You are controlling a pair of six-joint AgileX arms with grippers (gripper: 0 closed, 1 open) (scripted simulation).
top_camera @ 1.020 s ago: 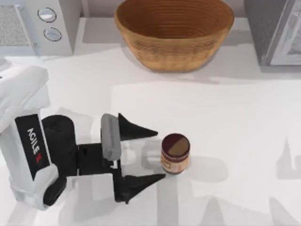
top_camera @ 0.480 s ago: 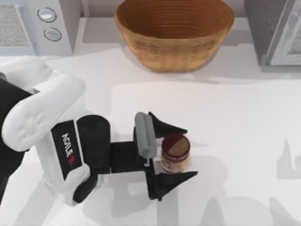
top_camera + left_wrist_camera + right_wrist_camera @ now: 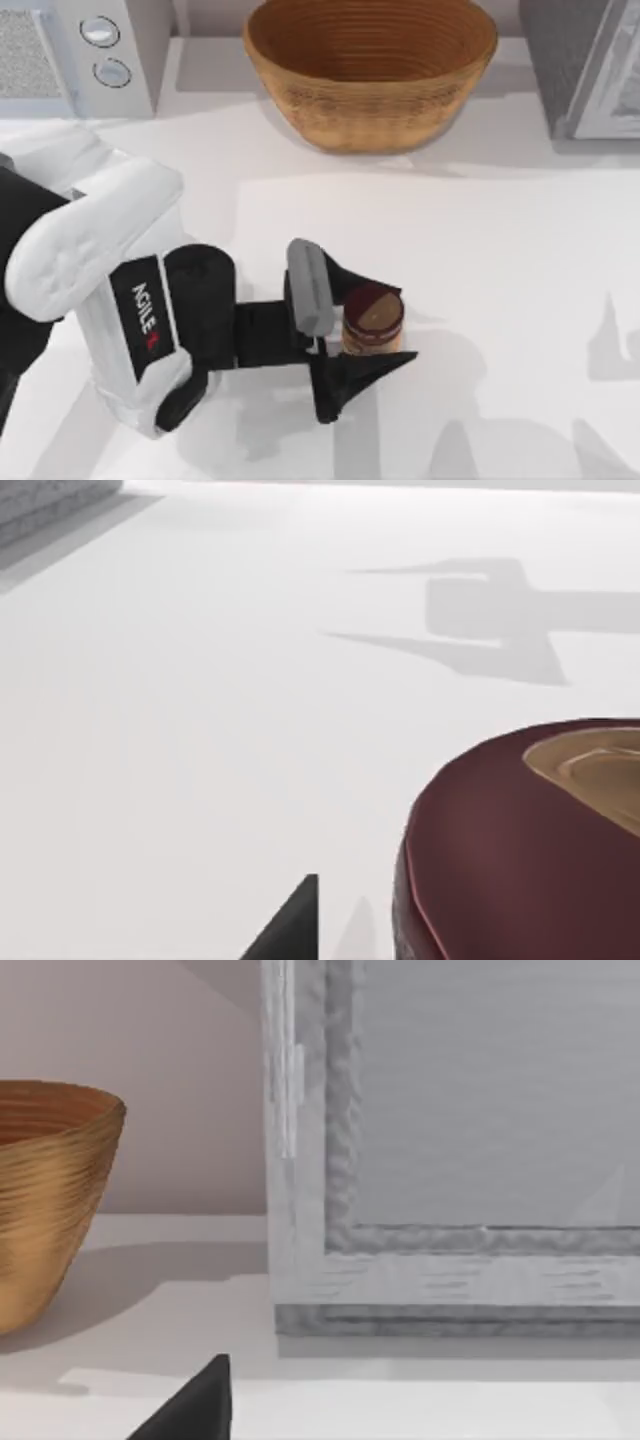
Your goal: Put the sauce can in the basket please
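The sauce can (image 3: 373,318), short with a maroon and tan top, stands upright on the white table a little right of centre. My left gripper (image 3: 407,323) reaches in from the left, its two black fingers pressed against the can's far and near sides, shut on it. The left wrist view has the can's top (image 3: 500,840) close up beside one black fingertip (image 3: 290,925). The golden woven basket (image 3: 370,115) sits at the back centre, well apart from the can, and its wall also appears in the right wrist view (image 3: 45,1190). One right fingertip (image 3: 190,1405) pokes into that view.
A white appliance with two round knobs (image 3: 80,55) stands at the back left. A grey appliance (image 3: 585,65) stands at the back right, seen close in the right wrist view (image 3: 450,1160). Open table lies between the can and the basket.
My left arm moved right until its open fingers flanked the can. In the last half second the fingers drew in onto the can's sides. The can stayed in place.
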